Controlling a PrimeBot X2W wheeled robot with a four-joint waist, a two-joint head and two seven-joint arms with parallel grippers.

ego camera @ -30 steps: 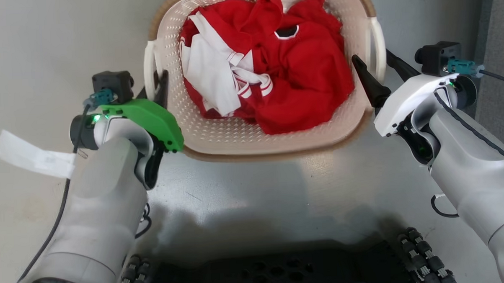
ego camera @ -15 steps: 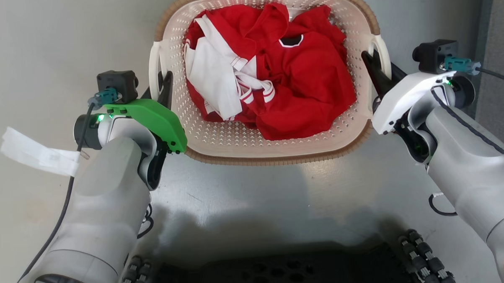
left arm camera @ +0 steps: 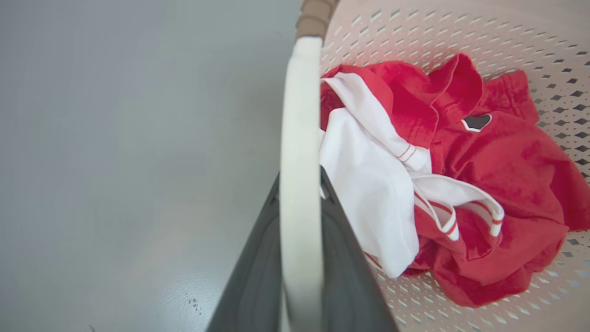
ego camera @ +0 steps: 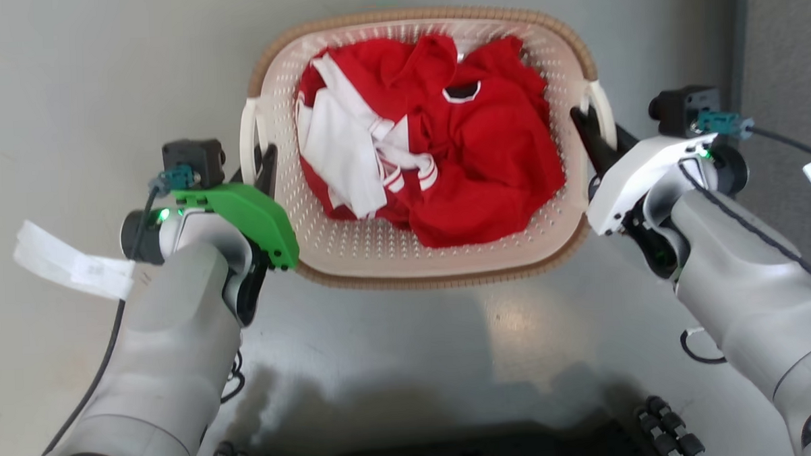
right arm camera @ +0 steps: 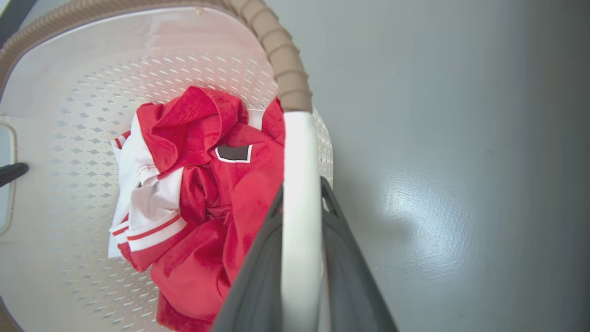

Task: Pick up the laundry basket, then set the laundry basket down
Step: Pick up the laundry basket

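Note:
The laundry basket (ego camera: 380, 279) is cream, perforated, with a brown woven rim, and sits at the top centre of the head view. Red and white clothes (ego camera: 470, 151) lie inside it. My left gripper (ego camera: 255, 162) is shut on the basket's white left handle (left arm camera: 299, 138), which runs between the two dark fingers (left arm camera: 258, 276). My right gripper (ego camera: 601, 137) is shut on the white right handle (right arm camera: 299, 184) in the same way. I cannot tell whether the basket rests on the grey floor or hangs just above it.
The smooth grey floor (ego camera: 417, 362) surrounds the basket. A darker grey strip (ego camera: 784, 53) runs along the far right. A white paper tag (ego camera: 69, 263) hangs off my left wrist. My dark wheeled base (ego camera: 669, 428) shows at the bottom edge.
The right gripper's fingers, spread on either side of the right handle a second ago, have shut on it. The whole head view has since shifted, so the camera moved. The left gripper's hold is unchanged.

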